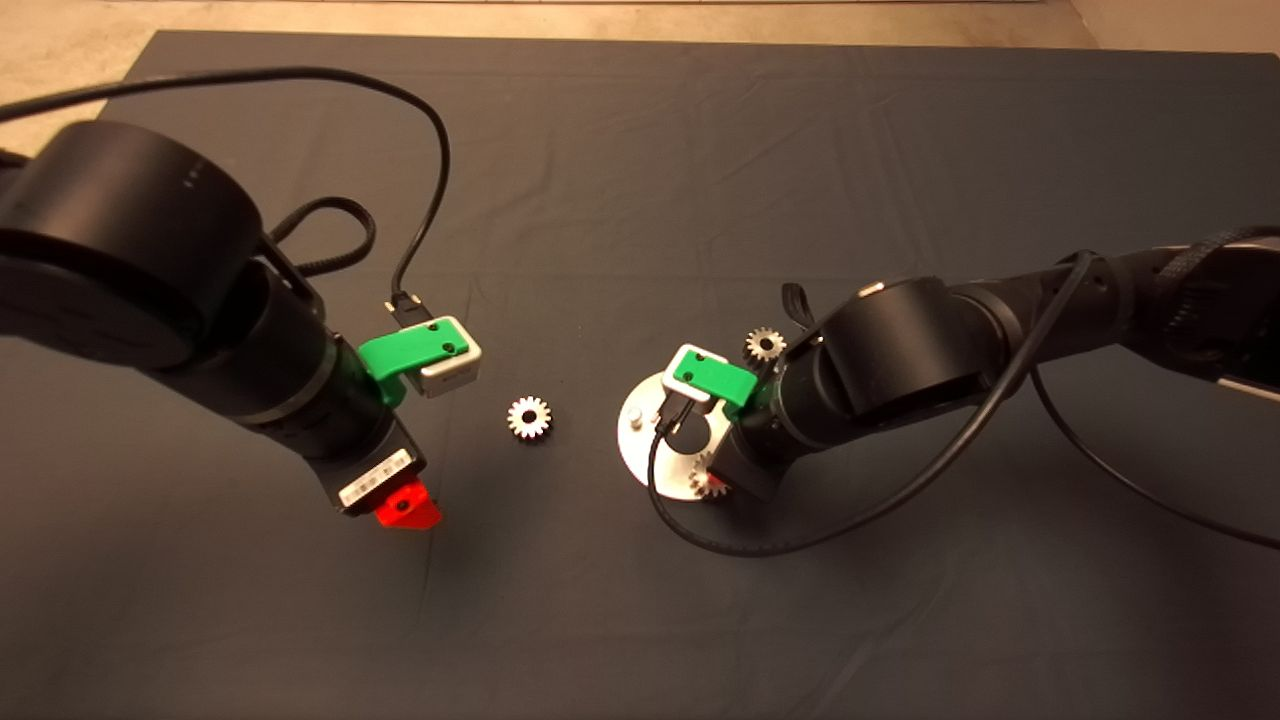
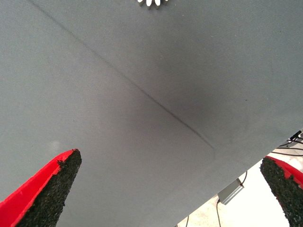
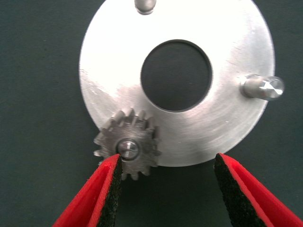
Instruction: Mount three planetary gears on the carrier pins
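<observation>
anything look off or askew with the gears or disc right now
Nothing stands out. One gear sits flat on its pin on the disc, below the open right gripper's left fingertip. Two gears lie flat on the mat, two pins bare.

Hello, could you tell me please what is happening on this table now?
The robot is putting gears on a silver disc. One gear already sits on a pin, and the open right gripper is over it. Two pins are bare. Two gears lie loose on the mat. The left gripper hovers open over bare mat.
</observation>
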{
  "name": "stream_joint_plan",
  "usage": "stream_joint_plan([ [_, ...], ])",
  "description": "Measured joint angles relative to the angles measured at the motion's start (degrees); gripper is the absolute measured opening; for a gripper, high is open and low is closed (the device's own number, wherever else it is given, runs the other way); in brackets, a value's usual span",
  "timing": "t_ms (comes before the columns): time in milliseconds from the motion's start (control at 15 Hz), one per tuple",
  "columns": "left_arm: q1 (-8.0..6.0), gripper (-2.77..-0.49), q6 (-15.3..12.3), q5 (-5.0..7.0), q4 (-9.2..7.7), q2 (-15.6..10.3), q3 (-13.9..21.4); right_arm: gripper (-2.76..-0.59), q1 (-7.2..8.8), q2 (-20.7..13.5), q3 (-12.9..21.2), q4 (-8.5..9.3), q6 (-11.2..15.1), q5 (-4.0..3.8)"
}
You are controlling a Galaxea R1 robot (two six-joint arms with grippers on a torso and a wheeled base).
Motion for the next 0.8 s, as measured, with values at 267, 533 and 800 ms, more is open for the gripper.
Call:
stream_joint_plan([
  [267, 0.0, -0.49, 0.0, 0.0, 0.02, 0.0, 0.0, -1.93, 1.82, -2.5, 0.0, 0.3, -0.5, 0.01],
  [533, 0.0, -0.49, 0.0, -0.02, 0.0, 0.2, 0.0, -1.93, 2.41, -4.7, 0.0, 0.44, -1.6, -0.04],
  [800, 0.0, -0.49, 0.0, 0.02, 0.0, 0.2, 0.0, -1.93, 3.91, -5.1, -2.3, 0.5, -2.1, 0.0],
])
